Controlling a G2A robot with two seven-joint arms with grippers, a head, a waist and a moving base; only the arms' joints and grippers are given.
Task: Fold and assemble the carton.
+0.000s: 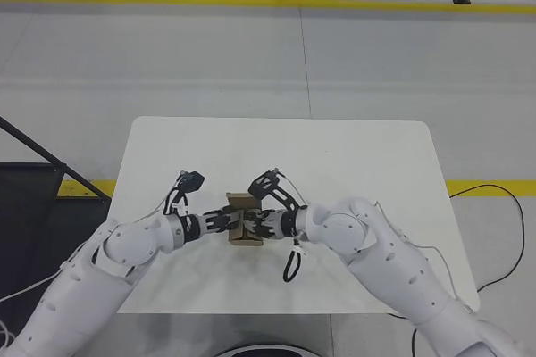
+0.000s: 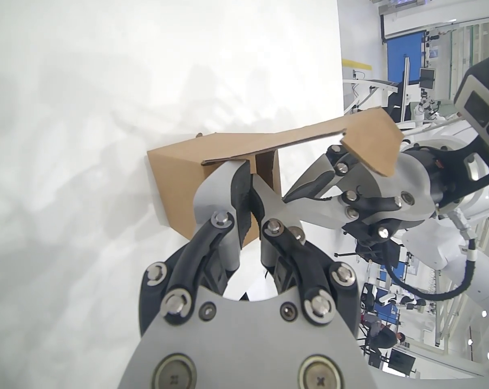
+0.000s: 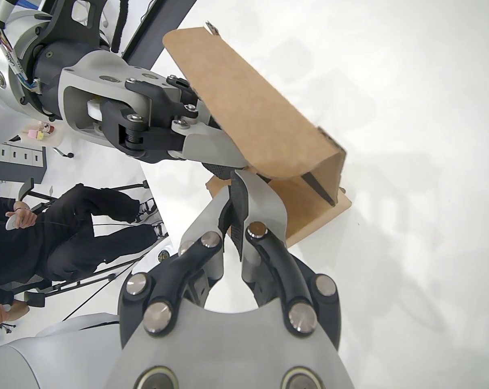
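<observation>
A small brown carton (image 1: 241,237) stands near the front middle of the white table (image 1: 357,152), with both arms meeting at it. In the left wrist view the carton (image 2: 175,180) stands upright, a long flap (image 2: 374,139) sticking out over the other arm. My left gripper (image 2: 250,204) is shut on the edge of a carton wall. The right gripper (image 3: 235,188) is shut, its tips against the carton's lower panel (image 3: 309,212) beneath the raised flap (image 3: 244,111), right next to the left gripper's fingers (image 3: 212,155). From above, the left gripper (image 1: 225,220) and right gripper (image 1: 261,223) flank the carton.
Bare table surface surrounds the carton on all sides. A black frame (image 1: 18,192) stands off the table's left edge, and a black cable (image 1: 509,223) runs over the floor to the right.
</observation>
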